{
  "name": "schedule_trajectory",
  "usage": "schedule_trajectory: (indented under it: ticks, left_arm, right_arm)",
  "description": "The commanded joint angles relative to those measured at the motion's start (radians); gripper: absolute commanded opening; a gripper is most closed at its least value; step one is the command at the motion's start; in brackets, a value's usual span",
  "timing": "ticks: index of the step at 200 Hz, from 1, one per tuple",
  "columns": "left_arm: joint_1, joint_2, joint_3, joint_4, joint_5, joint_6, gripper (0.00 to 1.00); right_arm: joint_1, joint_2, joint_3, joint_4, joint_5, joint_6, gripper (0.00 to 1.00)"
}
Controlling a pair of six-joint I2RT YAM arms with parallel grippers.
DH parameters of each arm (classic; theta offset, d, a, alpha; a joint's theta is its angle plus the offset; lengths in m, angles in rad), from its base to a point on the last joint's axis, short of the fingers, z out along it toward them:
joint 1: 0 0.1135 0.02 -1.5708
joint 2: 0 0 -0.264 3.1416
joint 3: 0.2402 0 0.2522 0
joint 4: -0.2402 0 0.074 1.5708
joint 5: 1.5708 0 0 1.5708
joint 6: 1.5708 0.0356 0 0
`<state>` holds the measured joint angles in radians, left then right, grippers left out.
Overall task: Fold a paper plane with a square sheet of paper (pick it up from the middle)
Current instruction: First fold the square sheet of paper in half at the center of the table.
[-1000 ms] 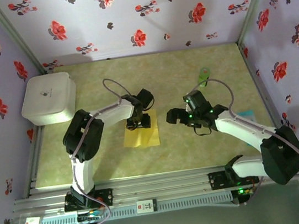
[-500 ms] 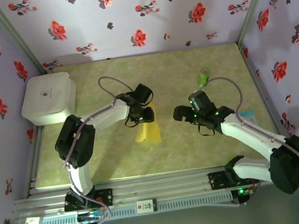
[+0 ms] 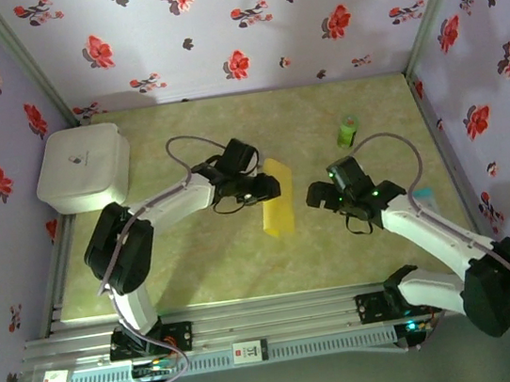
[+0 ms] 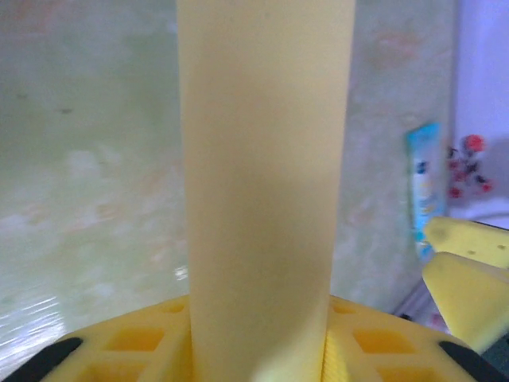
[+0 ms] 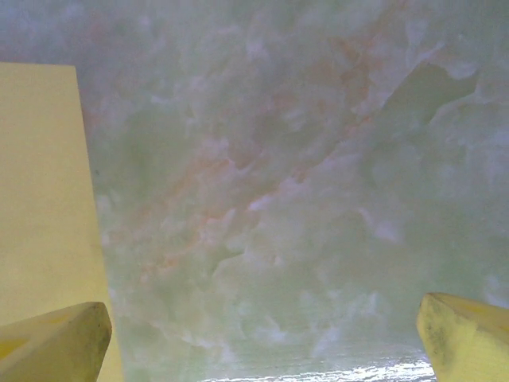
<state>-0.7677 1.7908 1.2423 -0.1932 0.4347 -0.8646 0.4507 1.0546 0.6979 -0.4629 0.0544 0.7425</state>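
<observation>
From above, mid-table: left gripper (image 3: 262, 188) clenched on the square sheet of paper (image 3: 276, 202). The sheet shows as a narrow, tilted yellow strip. Cannot tell whether its near end touches the table (image 3: 208, 264).

Left wrist view adds what the overhead hides. The sheet (image 4: 262, 199) runs straight out from between the two yellow fingers (image 4: 119, 346), pinched there and bowed into a curved band.

Right gripper (image 3: 317, 196) sits just right of the sheet, apart from it. Right wrist view: jaws spread wide, fingers (image 5: 56, 346) in the lower corners, bare table between them. The sheet's edge (image 5: 44, 199) lies at far left, in line with the left-hand finger, not inside the gap.

Green cylinder (image 3: 348, 128) stands upright beyond the right gripper, well apart. White box (image 3: 84, 167) sits at the far-left corner. Blue packet (image 3: 422, 194) lies by the table's right edge.
</observation>
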Motion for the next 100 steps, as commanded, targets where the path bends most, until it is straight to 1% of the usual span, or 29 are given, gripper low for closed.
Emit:
schedule_trajectory:
  ticks: [1,12,28,65,100]
  left_arm:
    - [0.007,-0.019,-0.063,0.204,0.103,-0.136,0.38]
    - [0.009,-0.013,-0.085,0.226,0.104,-0.149,0.38]
    - [0.01,0.008,-0.097,0.215,0.104,-0.147,0.38]
    - [0.01,0.052,-0.128,0.184,0.062,-0.133,0.37]
    - [0.01,0.083,-0.133,0.149,0.01,-0.114,0.38]
  right_arm:
    - [-0.052,-0.041,-0.059,0.094,-0.115,0.045,0.99]
    - [-0.071,-0.055,-0.087,0.156,-0.184,0.061,0.99]
    - [-0.077,-0.061,-0.106,0.214,-0.242,0.069,0.99]
    - [-0.078,-0.042,-0.092,0.222,-0.292,0.042,0.99]
    - [-0.077,-0.017,-0.095,0.249,-0.326,0.05,0.99]
